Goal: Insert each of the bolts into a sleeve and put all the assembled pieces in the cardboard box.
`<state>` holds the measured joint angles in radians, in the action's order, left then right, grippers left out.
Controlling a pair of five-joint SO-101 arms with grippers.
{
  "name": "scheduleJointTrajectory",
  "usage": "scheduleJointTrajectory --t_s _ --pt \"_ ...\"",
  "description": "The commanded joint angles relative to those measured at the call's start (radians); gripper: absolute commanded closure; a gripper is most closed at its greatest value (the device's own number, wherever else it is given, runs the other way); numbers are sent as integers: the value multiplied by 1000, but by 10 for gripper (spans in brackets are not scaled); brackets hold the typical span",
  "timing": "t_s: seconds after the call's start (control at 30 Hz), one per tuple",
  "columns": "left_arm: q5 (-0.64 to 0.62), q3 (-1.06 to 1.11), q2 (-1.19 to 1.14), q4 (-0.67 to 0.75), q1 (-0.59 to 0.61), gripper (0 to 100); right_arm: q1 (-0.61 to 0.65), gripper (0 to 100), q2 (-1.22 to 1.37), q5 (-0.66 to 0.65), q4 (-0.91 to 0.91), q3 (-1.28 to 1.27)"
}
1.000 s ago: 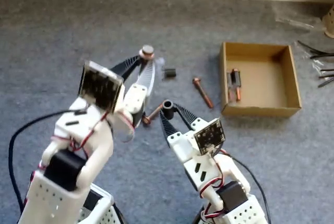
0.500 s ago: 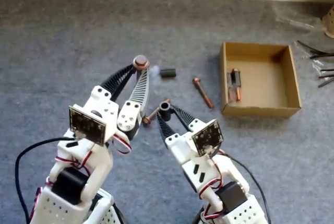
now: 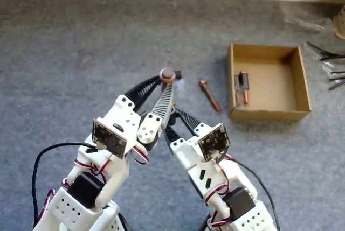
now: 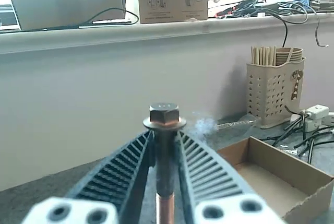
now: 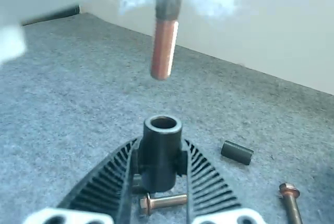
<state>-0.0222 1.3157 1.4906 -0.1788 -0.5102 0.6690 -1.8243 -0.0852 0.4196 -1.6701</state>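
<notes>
My left claw (image 4: 164, 139) is clamped shut on a bolt (image 4: 164, 115), head up and shank hanging down. My right claw (image 5: 159, 157) pinches a sleeve (image 5: 162, 130) upright, its bore open just below the bolt's tip, with air between them. On the worktop (image 3: 70, 37) beneath lie a second bolt (image 5: 162, 201), a spare sleeve (image 5: 237, 152) and a third bolt (image 3: 210, 96). The cardboard box (image 3: 269, 114) sits toward the right edge, well apart from my claws, with one assembled piece (image 3: 242, 86) inside.

I see a copper bolt (image 4: 164, 121), a black sleeve (image 5: 162, 153), ribbed black fingers (image 4: 121, 178), a brown cardboard box (image 3: 269, 114) and a grey table (image 3: 81, 42).
</notes>
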Motion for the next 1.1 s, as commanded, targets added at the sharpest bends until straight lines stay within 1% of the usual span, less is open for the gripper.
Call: scheduleJointTrajectory --t_s 0.0,0.07,0.17,0.27,0.37,0.7,0.87,1.07 --pt "8 -10 19 29 -19 994 5 994 -12 8 -38 -41" --pt "8 -8 19 29 -19 994 5 994 -12 8 -38 -39" --pt "9 -12 21 31 18 993 5 994 -12 8 -38 -41" --pt "8 -7 21 83 50 992 5 994 -12 8 -38 -41" --pt "8 -7 21 95 70 992 5 994 -12 8 -38 -41" --pt "9 -12 21 97 65 994 5 994 -12 2 -38 -41" --pt "3 -4 19 95 31 994 5 994 -12 2 -38 -41" --pt "0 -4 19 94 31 994 5 994 -12 2 -38 -41"
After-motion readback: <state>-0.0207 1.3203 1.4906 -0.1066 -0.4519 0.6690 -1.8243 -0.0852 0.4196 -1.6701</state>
